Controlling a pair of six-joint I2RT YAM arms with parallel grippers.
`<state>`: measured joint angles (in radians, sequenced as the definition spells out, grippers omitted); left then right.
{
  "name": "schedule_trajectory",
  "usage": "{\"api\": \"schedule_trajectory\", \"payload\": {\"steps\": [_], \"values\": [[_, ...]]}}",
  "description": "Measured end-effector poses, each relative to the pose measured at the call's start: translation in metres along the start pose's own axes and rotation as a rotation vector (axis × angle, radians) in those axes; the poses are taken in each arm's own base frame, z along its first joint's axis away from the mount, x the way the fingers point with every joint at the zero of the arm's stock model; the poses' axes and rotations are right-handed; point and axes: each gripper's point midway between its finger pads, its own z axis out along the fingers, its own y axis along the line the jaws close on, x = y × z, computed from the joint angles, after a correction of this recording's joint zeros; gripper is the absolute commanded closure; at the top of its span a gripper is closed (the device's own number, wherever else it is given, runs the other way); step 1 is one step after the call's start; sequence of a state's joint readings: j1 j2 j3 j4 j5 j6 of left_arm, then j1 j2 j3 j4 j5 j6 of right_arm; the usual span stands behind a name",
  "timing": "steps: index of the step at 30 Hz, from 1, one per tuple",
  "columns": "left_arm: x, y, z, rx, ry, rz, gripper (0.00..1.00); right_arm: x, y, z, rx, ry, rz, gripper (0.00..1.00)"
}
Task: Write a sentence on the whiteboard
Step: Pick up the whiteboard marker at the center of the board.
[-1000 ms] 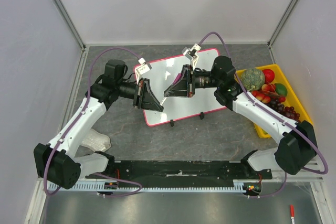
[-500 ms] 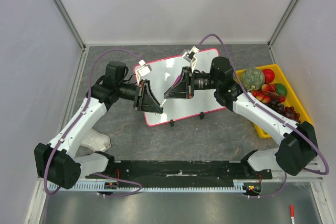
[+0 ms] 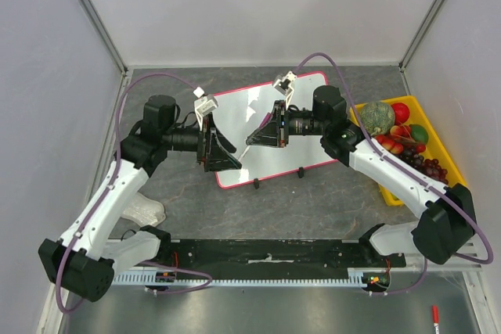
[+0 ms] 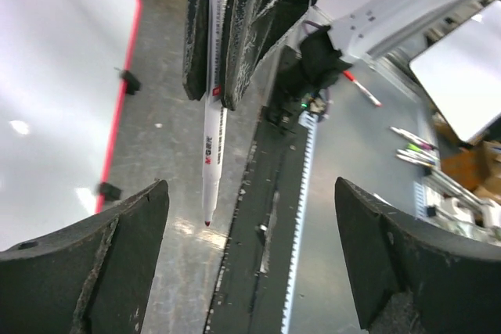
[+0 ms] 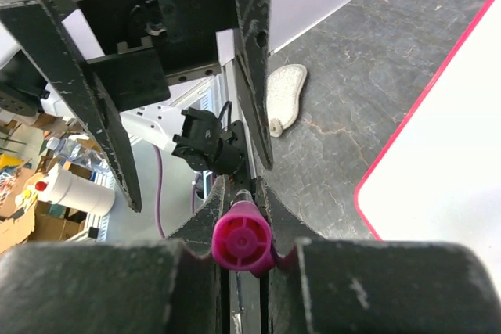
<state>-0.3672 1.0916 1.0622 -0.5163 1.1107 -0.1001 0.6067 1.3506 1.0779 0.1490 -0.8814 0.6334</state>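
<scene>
The whiteboard [image 3: 270, 127] lies flat mid-table, white with a pink-red rim. No sentence shows on the parts of it in view. My right gripper [image 3: 254, 140] hovers over the board's left half, shut on a white marker with a magenta end [image 5: 241, 238]. The marker [image 4: 211, 115] has its bare tip pointing toward the left arm. My left gripper [image 3: 227, 146] faces it from the board's left edge, open wide with nothing between its fingers [image 4: 125, 232]. The board's corner [image 4: 55, 99] shows in the left wrist view, and its edge [image 5: 446, 193] in the right wrist view.
A yellow bin [image 3: 452, 163] of fruit stands right of the board. A white cloth pad [image 3: 142, 210] lies near the left arm's base. Two black clips [image 3: 257, 184] stick out of the board's near edge. A black rail [image 3: 266, 252] spans the front, with a red pen [image 3: 435, 316] beyond it.
My left gripper has gone from shut to wide open but stayed about where it was. The right gripper keeps the marker and has sunk slightly.
</scene>
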Motion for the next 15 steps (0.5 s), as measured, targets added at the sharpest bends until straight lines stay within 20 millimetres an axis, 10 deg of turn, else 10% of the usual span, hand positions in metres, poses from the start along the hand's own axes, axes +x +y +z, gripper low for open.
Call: {"api": "schedule_trajectory", "payload": {"steps": [15], "values": [[-0.014,0.065,-0.035,-0.53,-0.129,0.065,0.07,0.003,-0.038,-0.009,0.234,-0.025,0.007,1.0]]}}
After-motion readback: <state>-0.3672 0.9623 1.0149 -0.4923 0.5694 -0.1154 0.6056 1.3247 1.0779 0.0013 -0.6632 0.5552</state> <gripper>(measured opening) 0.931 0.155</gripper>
